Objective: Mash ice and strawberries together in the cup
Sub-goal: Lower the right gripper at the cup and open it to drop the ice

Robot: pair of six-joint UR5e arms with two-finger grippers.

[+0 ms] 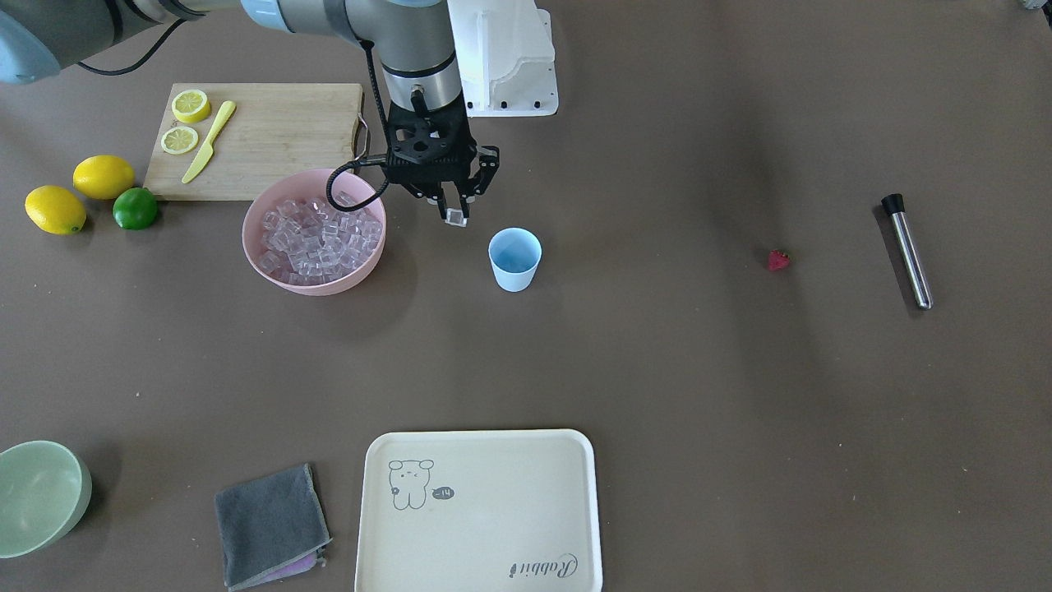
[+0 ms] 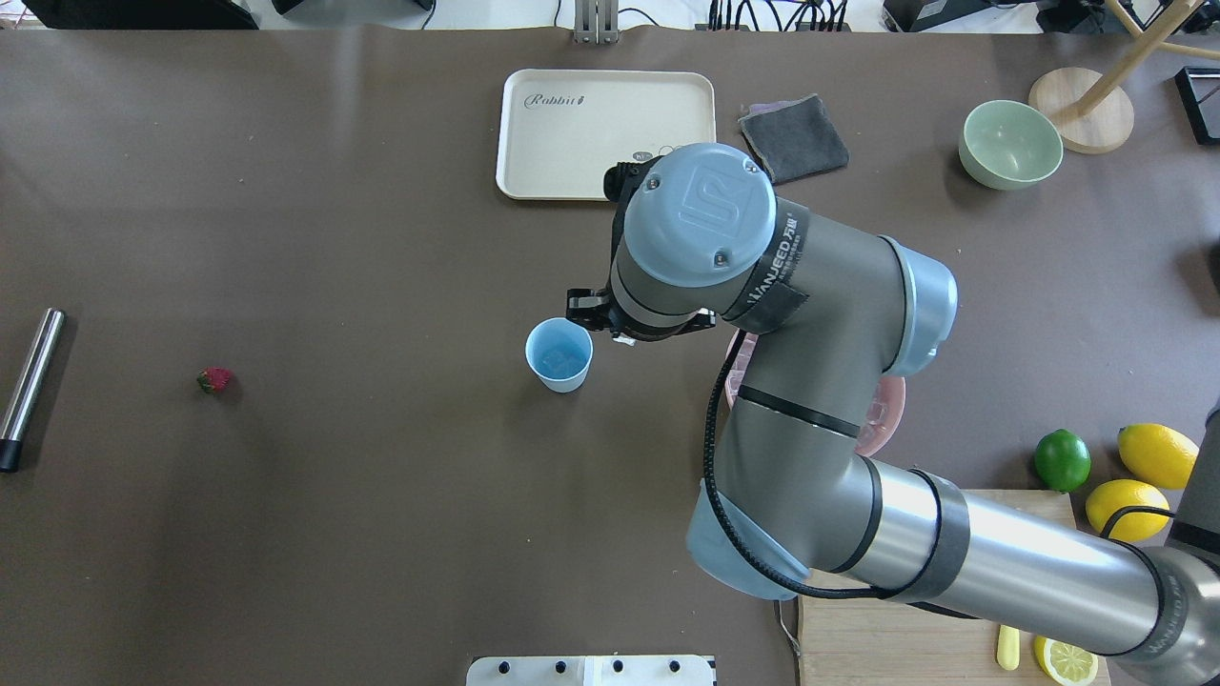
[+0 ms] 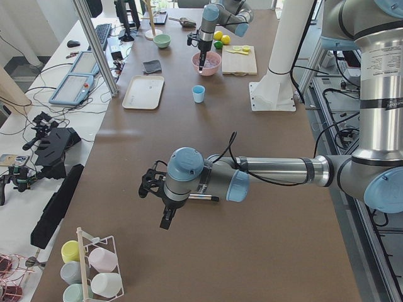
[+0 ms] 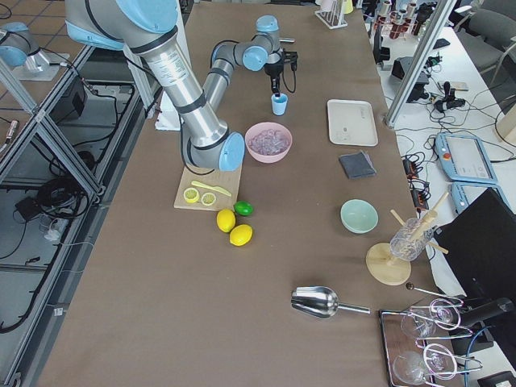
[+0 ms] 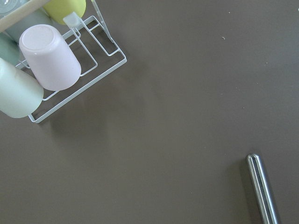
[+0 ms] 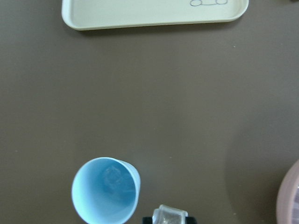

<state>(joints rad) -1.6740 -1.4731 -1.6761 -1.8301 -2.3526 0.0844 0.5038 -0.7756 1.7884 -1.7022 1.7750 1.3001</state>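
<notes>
Loading ice looks like the step in hand. The right gripper (image 1: 454, 212) points straight down from a bent wrist and pinches one ice cube (image 1: 455, 219) in a narrow grip, with the pink bowl (image 1: 256, 247) just beside it. Next it should centre over the cup (image 1: 515, 259), near and below, then release. The strawberry (image 1: 778, 261) lies well beyond the cup.

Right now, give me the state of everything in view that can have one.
Right gripper, shut on one clear ice cube, held in the air.
Left gripper, empty; whether open or shut, cannot tell.
Small light blue plastic cup, upright, ice at its bottom.
Wide pink bowl, upright, full of clear ice cubes.
Small red strawberry, whole, lying well away from the cup.
Pale green bowl, upright, nothing inside.
Grey cloth, folded.
</notes>
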